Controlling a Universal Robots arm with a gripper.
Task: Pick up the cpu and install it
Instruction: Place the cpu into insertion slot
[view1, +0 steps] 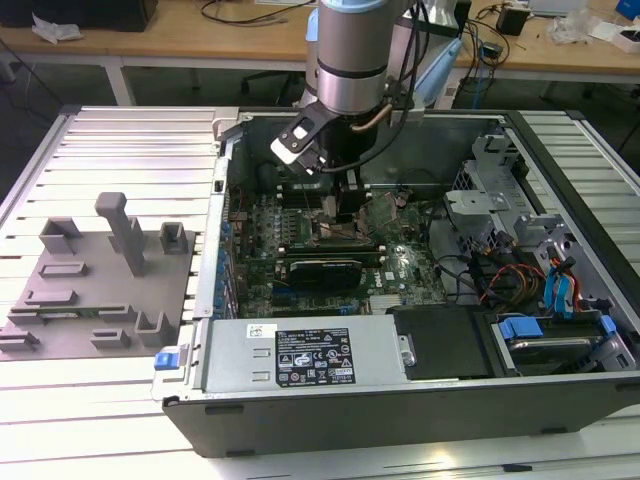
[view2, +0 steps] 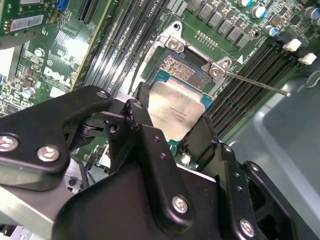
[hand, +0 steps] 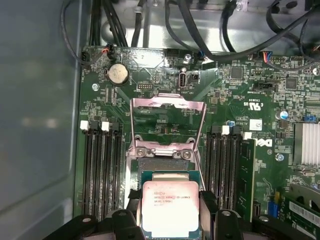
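Note:
The cpu (hand: 170, 210), a flat square chip with a silvery top, sits between my gripper's black fingers (hand: 133, 201). My gripper (hand: 170, 200) is shut on the cpu's two opposite edges. The chip hangs level just over the open socket (hand: 165, 172), whose metal load plate (hand: 167, 122) is tilted up. In the second wrist view the cpu (view2: 176, 111) covers most of the socket (view2: 182, 67) under the gripper (view2: 172, 120), beside the thin release lever (view2: 260, 85). In the exterior view the gripper (view1: 349, 212) reaches down into the case over the motherboard (view1: 400, 265).
Memory slots (hand: 102, 170) flank the socket on both sides. An expansion card (view1: 320, 270) lies close in front. The power supply (view1: 305, 355) and a drive bay with blue parts (view1: 550, 300) line the case. Grey fixture blocks (view1: 100, 270) stand at the exterior view's left.

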